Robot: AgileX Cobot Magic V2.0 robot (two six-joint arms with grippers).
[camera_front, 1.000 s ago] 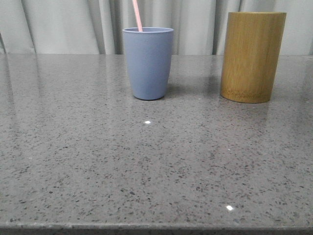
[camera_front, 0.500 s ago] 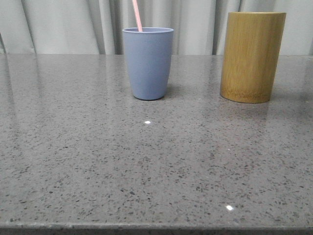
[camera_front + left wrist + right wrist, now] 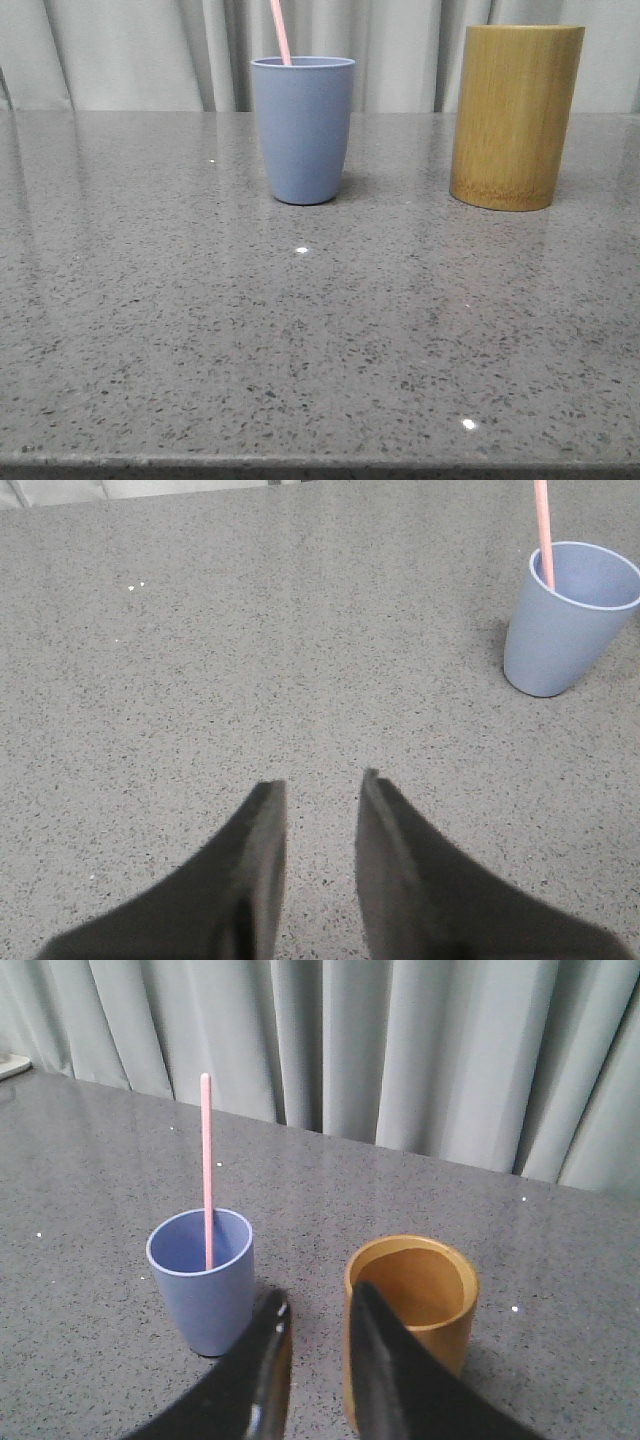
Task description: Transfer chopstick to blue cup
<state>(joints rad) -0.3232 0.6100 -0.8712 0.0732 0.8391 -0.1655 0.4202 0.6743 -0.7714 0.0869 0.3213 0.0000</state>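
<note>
We see the chopstick (image 3: 281,32) standing inside the blue cup (image 3: 303,130), leaning on its rim; the cup sits upright on the grey speckled surface (image 3: 300,340), apart from the bamboo cylinder (image 3: 516,116); our left pincer (image 3: 320,790) hangs released, grasping nothing, above bare surface; our right pincer (image 3: 317,1312) is likewise parted and empty, above the two cups.

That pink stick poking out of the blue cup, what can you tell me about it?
The chopstick is a thin, straight, pale pink stick with a smooth plain surface. It stands nearly upright inside the blue cup, its lower end hidden in the cup, and it rises well above the rim, leaning slightly against it. Nothing else touches it; the left gripper and the right gripper hold nothing.
</note>
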